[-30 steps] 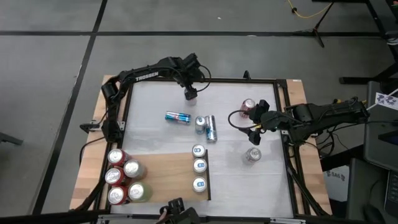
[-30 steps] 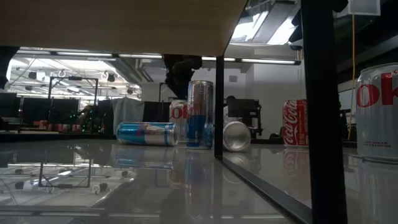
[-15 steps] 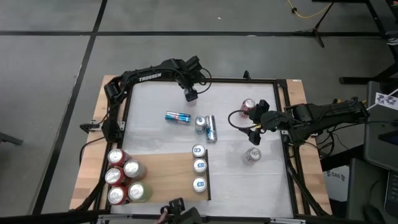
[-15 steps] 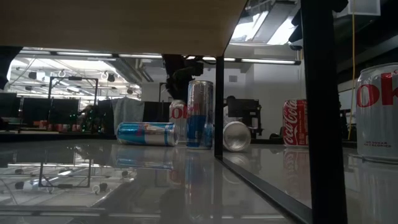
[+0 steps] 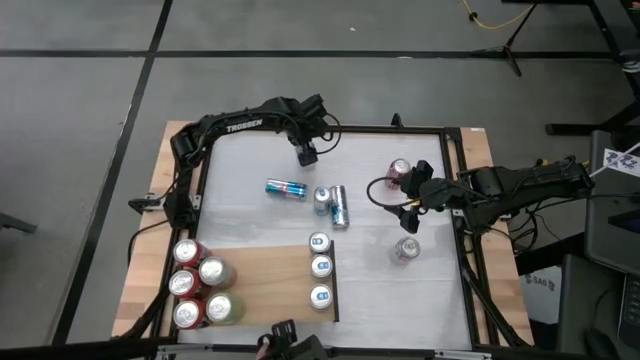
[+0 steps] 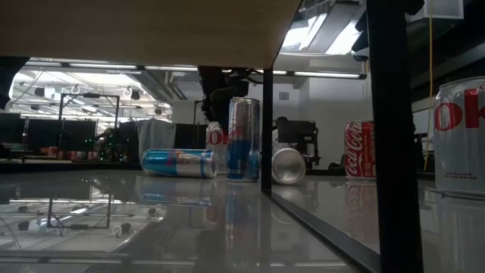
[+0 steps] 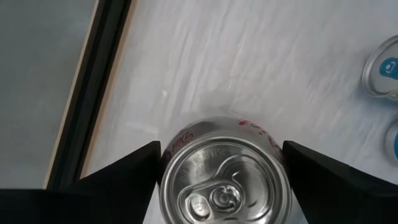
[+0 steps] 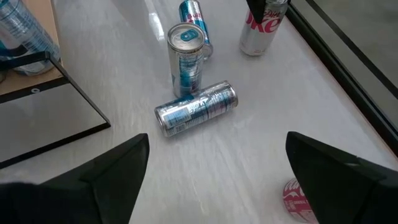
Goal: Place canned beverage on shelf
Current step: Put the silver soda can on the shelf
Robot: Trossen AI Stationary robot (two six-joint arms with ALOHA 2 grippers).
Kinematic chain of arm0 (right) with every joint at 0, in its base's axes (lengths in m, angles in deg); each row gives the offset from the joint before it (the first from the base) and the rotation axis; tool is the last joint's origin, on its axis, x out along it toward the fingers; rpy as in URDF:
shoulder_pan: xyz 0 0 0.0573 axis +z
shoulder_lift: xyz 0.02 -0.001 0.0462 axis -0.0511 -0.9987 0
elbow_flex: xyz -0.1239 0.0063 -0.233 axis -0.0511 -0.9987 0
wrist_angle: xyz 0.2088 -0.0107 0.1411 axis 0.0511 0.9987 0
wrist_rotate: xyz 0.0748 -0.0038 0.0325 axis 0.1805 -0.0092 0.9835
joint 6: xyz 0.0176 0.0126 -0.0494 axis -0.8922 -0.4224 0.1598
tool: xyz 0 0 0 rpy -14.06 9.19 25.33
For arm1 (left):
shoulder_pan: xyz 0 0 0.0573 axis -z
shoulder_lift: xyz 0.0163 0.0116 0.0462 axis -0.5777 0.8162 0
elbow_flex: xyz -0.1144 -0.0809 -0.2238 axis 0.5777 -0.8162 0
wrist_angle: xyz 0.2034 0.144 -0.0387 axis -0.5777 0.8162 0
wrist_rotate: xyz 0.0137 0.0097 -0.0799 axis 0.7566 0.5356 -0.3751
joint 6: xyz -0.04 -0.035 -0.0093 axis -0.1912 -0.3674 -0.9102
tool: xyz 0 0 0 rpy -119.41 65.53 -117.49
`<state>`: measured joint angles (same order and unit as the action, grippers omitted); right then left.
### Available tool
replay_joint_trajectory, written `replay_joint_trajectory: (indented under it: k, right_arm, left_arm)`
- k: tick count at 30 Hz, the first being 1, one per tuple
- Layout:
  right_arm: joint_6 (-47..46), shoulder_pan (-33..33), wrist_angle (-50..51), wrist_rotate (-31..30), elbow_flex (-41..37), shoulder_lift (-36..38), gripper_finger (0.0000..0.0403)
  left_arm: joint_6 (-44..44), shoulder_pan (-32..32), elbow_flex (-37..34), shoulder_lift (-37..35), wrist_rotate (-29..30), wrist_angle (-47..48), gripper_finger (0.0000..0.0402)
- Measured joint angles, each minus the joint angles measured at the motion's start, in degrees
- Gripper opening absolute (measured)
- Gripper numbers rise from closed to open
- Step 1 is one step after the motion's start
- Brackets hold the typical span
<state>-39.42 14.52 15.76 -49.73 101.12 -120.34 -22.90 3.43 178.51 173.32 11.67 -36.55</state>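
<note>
The left pincer (image 7: pixel 221 163) is closing on a silver Diet Coke can with red lettering (image 7: pixel 225 180), upright at the white worktop's (image 5: pixel 250 160) far side, well apart from the light-brown wood-grain shelf (image 5: pixel 265 285). The right pincer (image 8: pixel 214 162) hangs released.

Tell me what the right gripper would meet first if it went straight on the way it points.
Probably the slim silver-blue can lying on its side; the right gripper is open, and depth is unclear.
</note>
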Motion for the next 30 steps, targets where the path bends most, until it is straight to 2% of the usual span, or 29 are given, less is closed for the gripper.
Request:
replay_joint_trajectory:
  k: [7, 10, 14, 21, 30]
  right_arm:
    - [0.0, 0.0, 0.0, 0.0, 0.0, 0.0, 0.0367]
    - [0.0, 0.0, 0.0, 0.0, 0.0, 0.0, 0.0367]
    - [0.0, 0.0, 0.0, 0.0, 0.0, 0.0, 0.0367]
    - [0.2, 0.0, 0.0, 0.0, 0.0, 0.0, 0.0367]
    - [0.2, 0.0, 0.0, 0.0, 0.0, 0.0, 0.0367]
  left_arm:
    - [0.0, 0.0, 0.1, 0.0, -0.5, 0.5, 0.0273]
    - [0.0, 0.0, 0.5, 0.0, -0.5, 1.4, 0.027]
    - [0.0, 0.0, 4.1, 0.2, 0.1, 7.8, 0.027]
    - [-1.6, 0.5, 14.7, 0.2, -0.2, 18.4, 0.027]
    - [-3.1, 3.8, 35.0, 0.1, -0.3, 31.6, 0.027]
